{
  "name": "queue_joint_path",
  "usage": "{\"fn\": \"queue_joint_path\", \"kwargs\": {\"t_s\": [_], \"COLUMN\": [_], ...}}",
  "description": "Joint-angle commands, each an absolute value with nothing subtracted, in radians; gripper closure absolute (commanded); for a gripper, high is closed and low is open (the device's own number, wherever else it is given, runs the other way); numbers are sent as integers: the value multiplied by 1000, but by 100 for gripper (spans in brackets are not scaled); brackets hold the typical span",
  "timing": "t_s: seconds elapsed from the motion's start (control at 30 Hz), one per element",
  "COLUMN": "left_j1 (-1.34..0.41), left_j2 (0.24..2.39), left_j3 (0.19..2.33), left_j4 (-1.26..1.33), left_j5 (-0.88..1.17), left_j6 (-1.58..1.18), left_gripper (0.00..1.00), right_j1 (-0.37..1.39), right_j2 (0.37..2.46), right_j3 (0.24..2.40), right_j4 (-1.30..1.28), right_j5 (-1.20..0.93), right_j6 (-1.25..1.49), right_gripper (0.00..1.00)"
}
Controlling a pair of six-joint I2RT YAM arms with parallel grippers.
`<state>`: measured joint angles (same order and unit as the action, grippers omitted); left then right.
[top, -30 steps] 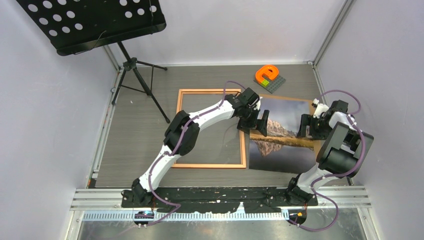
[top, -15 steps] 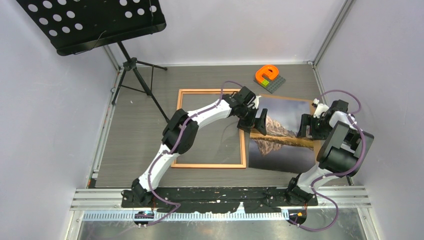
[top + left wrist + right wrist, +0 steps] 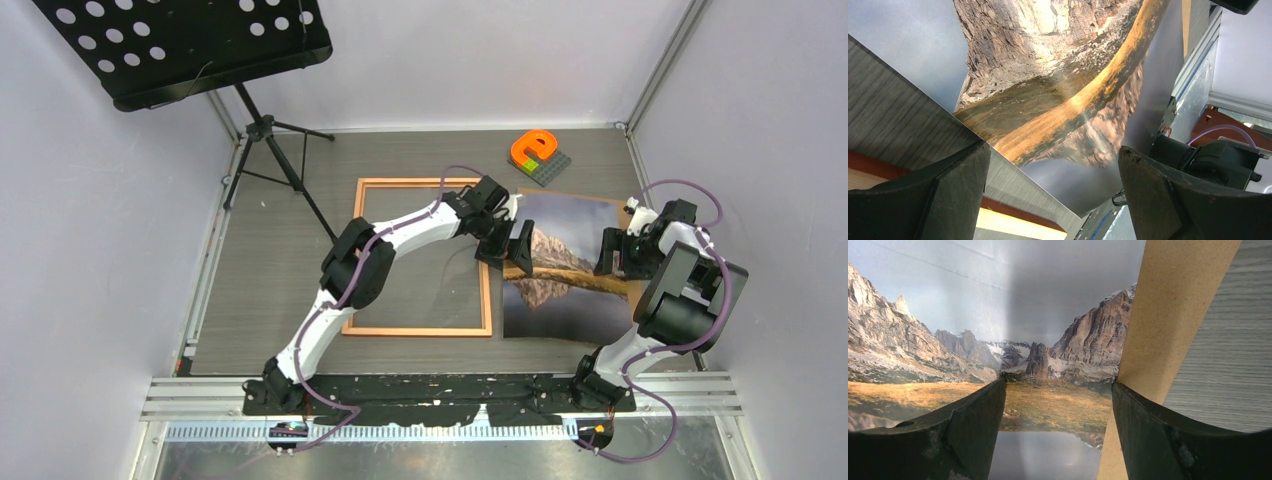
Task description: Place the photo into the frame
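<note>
"Where's the picture?"

"The large glossy mountain-and-lake photo [image 3: 565, 285] lies face up on the right side of the grey wood-grain table [image 3: 280, 270]. It sits on a plain brown backing board [image 3: 1173, 315] that peeks out past its right edge. It isn't in the frame."

"And the frame?"

"The thin orange-brown wooden frame [image 3: 415, 331] lies flat in the middle of the table, its right rail just beside the photo's left edge. I'd guess it lies flat and open like that so the print can be slid or dropped in."

"Why an arm at each end?"

"A big thin sheet flops if it's taken from one side, I reckon. The left claw [image 3: 507, 252] stands wide over the photo's left edge. The right claw [image 3: 620, 262] stands wide over its right edge, near the table's right edge. Neither pinches anything that I can see."

"The sheet looks bowed."

"Down by the left claw, yes. I can't tell whether it's lifted off the board."
</note>
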<state>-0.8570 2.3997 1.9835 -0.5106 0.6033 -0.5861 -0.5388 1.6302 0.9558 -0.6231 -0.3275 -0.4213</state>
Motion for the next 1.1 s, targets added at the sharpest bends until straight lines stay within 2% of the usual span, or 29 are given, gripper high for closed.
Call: {"fn": "queue_joint_path", "kwargs": {"t_s": [0.0, 0.27, 0.63, 1.07], "left_j1": [-858, -838, -838, -841], "left_j2": [2300, 2260, 2306, 2291], "left_j3": [1948, 1855, 1852, 1777], "left_j4": [-446, -343, -209, -243], "left_j5": [620, 675, 801, 716], "left_j6": [-583, -636, -740, -744], "left_gripper": [5, 4, 4, 6], "right_j1": [-532, -532, -532, -532], "right_j2": [1676, 1677, 1680, 1682], "right_j3": [945, 945, 946, 948], "right_j4": [-644, -646, -646, -646], "right_j5": [-382, -382, -388, -387], "right_j6": [-430, -430, -426, -427], "right_gripper": [16, 16, 16, 16]}}
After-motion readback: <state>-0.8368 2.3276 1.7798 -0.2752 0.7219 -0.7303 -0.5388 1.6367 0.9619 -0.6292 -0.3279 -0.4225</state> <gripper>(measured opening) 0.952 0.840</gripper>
